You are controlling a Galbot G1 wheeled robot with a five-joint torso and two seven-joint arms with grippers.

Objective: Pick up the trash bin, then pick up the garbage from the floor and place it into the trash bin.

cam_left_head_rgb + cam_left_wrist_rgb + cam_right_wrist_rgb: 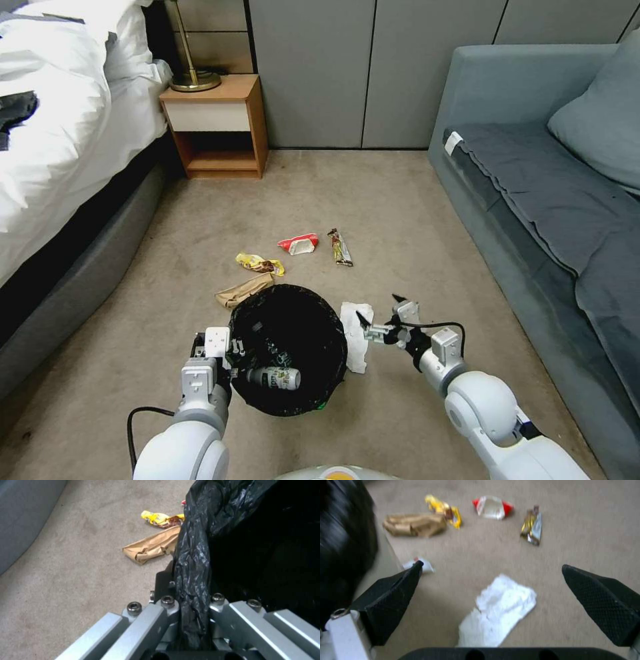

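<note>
Head looks down; wrists close, sharing the yellow wrapper (259, 263).

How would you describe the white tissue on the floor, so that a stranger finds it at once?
Start at the trash bin held above the carpet between bed and sofa. The white tissue lies flat on the carpet to the bin's right, below the open right gripper. It is the one plain white piece; the wrappers beyond the bin are coloured.
</note>
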